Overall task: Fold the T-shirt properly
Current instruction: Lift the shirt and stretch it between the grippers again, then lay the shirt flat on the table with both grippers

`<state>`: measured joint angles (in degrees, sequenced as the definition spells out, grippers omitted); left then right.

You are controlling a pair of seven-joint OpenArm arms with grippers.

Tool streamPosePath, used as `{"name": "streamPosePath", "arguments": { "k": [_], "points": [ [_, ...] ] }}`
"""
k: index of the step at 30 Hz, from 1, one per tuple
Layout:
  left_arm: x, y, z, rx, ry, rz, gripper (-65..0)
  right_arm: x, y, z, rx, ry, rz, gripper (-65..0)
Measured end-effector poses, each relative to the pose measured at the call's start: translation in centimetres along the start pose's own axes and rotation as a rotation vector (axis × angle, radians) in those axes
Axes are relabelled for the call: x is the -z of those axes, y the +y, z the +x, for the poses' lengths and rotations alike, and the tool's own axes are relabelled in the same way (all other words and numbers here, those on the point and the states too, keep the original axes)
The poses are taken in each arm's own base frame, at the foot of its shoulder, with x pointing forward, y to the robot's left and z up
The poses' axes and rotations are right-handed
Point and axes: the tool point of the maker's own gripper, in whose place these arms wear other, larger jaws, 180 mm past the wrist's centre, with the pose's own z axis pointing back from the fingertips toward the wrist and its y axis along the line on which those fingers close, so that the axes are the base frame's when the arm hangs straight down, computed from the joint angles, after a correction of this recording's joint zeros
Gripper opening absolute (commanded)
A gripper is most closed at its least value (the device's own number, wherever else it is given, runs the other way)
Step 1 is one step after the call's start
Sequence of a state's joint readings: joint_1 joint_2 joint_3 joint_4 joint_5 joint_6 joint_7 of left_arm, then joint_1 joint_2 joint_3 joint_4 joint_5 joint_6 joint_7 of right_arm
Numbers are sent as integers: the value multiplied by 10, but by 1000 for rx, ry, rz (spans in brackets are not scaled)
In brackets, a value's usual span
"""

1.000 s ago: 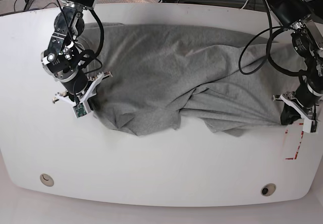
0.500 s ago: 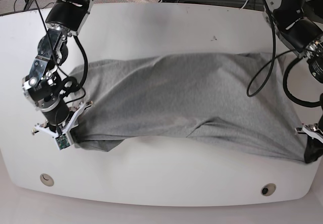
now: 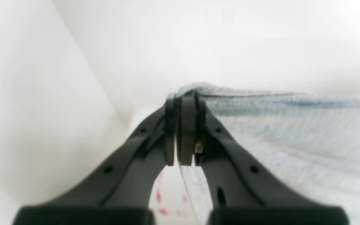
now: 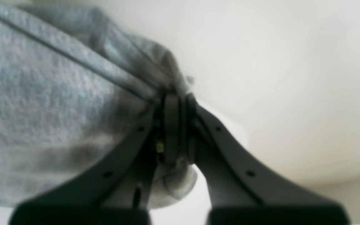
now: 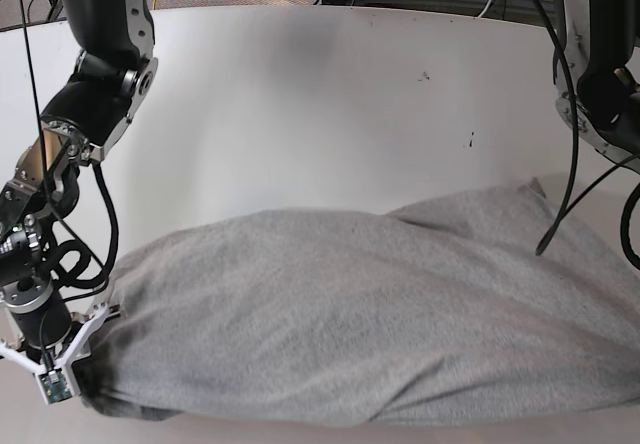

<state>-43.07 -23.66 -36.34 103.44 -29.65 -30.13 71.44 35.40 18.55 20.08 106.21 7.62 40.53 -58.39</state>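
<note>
The heather-grey T-shirt [image 5: 350, 324] is held up in the air, stretched sideways over the near part of the white table [image 5: 300, 114], plain side up, with no lettering showing. At the view's lower left, my right gripper [image 5: 80, 369] is shut on the shirt's left corner. The right wrist view shows the same gripper [image 4: 175, 104] clamped on bunched fabric of the T-shirt [image 4: 42, 109]. In the left wrist view my left gripper [image 3: 183, 103] is shut on a hemmed edge of the T-shirt [image 3: 292, 131]. That gripper lies beyond the base view's right edge.
The left arm [image 5: 600, 74] hangs over the table's right side with black cables looping down. The right arm [image 5: 95, 84] stands over the left side. Red marks [image 3: 159, 197] show on the table under the left gripper. Cables lie on the floor behind the table.
Both grippers have lifted the T-shirt toward the table's near edge and outward. The crumpled cloth has drawn out into one long, smoother band. The left gripper has left the base view.
</note>
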Motion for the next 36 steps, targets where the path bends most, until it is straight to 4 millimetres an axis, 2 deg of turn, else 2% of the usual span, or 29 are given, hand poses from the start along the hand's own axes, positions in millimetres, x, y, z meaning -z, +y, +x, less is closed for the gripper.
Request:
{"name": "streamPosePath", "arguments": {
  "k": [6, 11, 15, 18, 20, 24, 28, 32, 36],
  "points": [
    [0, 21, 40, -38, -73, 21, -650, -9, -35, 52, -37, -91, -78, -650],
    [2, 33, 66, -71, -106, 17, -650, -17, -51, 92, -113, -161, -115, -650],
    [6, 36, 84, -67, -126, 10, -650, -20, -55, 107, -139, -184, -126, -650],
    [8, 33, 84, -63, -126, 1, -650, -21, -53, 108, -145, -187, -125, -650],
    [10, 32, 76, -65, -103, 1, -650, -19, -50, 103, -145, -175, -117, -650],
    [17, 26, 48, -65, -41, -17, -650, -13, -39, 78, -144, -118, -90, -650],
    [21, 18, -4, -54, 86, -21, -650, -18, -24, 41, -115, -63, -74, -650],
    [9, 14, -51, -48, 173, -5, -650, -25, -8, -1, -98, 23, -62, -650],
    [-4, 2, -91, -68, 233, -26, -650, -32, 20, -48, -41, 105, -14, -650]
  ]
}}
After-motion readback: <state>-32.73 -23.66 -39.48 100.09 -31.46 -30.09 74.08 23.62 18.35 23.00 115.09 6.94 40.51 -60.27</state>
